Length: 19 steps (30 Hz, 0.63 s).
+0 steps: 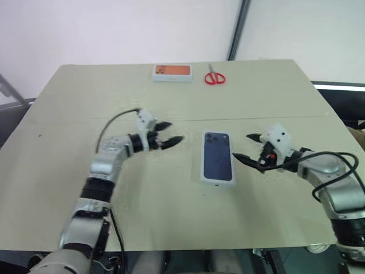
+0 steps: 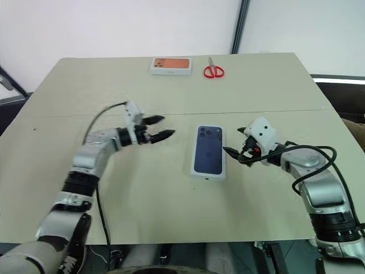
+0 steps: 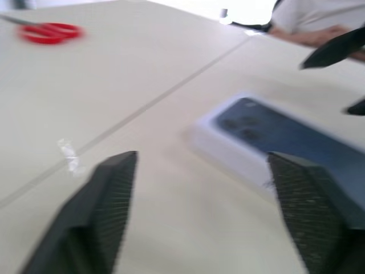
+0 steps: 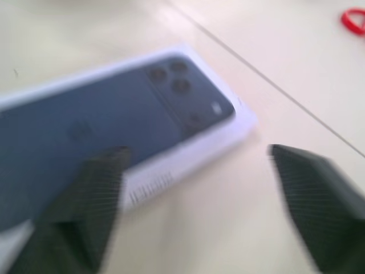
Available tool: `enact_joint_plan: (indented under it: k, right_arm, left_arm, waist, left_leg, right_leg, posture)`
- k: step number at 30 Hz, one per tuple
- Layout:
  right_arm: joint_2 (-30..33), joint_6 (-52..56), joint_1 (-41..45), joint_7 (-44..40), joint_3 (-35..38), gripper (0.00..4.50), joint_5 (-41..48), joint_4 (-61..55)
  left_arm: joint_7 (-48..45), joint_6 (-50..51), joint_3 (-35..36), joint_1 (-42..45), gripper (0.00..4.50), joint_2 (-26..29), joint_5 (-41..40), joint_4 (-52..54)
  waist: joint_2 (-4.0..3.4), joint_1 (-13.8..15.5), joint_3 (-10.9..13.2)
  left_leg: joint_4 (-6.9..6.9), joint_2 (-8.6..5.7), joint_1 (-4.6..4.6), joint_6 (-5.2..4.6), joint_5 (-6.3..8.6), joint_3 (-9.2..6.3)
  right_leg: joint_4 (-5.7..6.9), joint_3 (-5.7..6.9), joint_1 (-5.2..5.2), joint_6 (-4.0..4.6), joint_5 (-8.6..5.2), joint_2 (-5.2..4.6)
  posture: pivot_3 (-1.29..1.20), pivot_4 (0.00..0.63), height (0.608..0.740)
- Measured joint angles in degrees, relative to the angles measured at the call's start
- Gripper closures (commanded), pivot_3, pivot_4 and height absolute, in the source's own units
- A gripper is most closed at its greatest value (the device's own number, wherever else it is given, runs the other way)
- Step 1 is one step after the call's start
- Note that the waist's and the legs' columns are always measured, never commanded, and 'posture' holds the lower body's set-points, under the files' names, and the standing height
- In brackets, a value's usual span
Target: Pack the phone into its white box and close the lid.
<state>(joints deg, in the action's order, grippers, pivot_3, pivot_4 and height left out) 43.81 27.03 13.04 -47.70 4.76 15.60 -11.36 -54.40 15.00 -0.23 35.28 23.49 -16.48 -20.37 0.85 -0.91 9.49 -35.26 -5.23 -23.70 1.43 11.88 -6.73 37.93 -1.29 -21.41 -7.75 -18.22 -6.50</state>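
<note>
The lid (image 1: 218,157), a white shell with a dark blue phone picture printed on top, lies flat at the table's middle. The phone and the white box are hidden. My left gripper (image 1: 171,132) hovers a short way to the left of the lid, open and empty, pointing toward it. My right gripper (image 1: 242,146) stands open and empty just off the lid's right edge, apart from it. In the left wrist view the lid (image 3: 285,142) lies beyond my open fingers (image 3: 114,194). In the right wrist view the lid (image 4: 114,120) lies close ahead of my fingers (image 4: 85,211).
A white box with an orange top (image 1: 172,72) and red scissors (image 1: 215,77) lie at the table's far edge. A seam (image 1: 188,119) runs across the tabletop behind the lid. A person's sleeve and arm (image 3: 319,20) show past the table's right side.
</note>
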Motion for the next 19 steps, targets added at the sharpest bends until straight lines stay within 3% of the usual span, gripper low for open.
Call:
enact_joint_plan:
  k: [5,10,13,19]
  right_arm:
    - [1.20,0.25,-2.48,-4.69,2.37,0.04,4.42,-1.04]
    - [3.47,-0.89,-9.19,-9.13,7.04,0.04,8.07,-3.25]
    - [4.61,-3.97,-10.20,-8.83,7.71,0.04,5.75,-1.75]
    - [4.53,-8.82,-10.39,-9.16,6.79,0.04,3.85,-0.92]
  left_arm:
    - [-2.17,-2.99,2.94,-5.66,0.09,7.09,0.10,1.55]
    - [-4.69,-5.34,7.64,-20.43,0.09,15.09,-0.49,8.17]
    - [-4.04,-5.13,11.13,-25.26,0.09,15.98,-1.93,11.51]
    - [-1.42,-2.48,14.78,-26.64,0.09,15.93,-5.79,16.35]
  waist:
    - [-0.02,0.47,0.01]
    - [-0.02,-0.06,0.02]
    - [-0.01,0.45,0.03]
    - [-0.01,1.52,0.03]
  left_leg:
    - [0.03,-0.03,-0.01,0.00,0.00,-0.02]
    - [0.10,0.00,0.00,-0.03,0.04,0.04]
    - [0.11,0.03,0.01,-0.01,0.05,-0.02]
    - [0.11,0.01,0.00,-0.02,0.05,0.01]
  right_leg:
    - [-0.03,0.01,0.03,0.00,0.00,-0.07]
    - [-0.13,-0.08,-0.01,0.04,0.02,-0.24]
    - [-0.15,0.01,0.01,0.06,0.01,-0.28]
    - [-0.24,0.00,0.03,0.06,0.01,-0.29]
  posture:
    - [0.00,0.150,0.740]
    - [0.00,0.150,0.740]
    - [0.00,0.150,0.740]
    - [0.00,0.150,0.740]
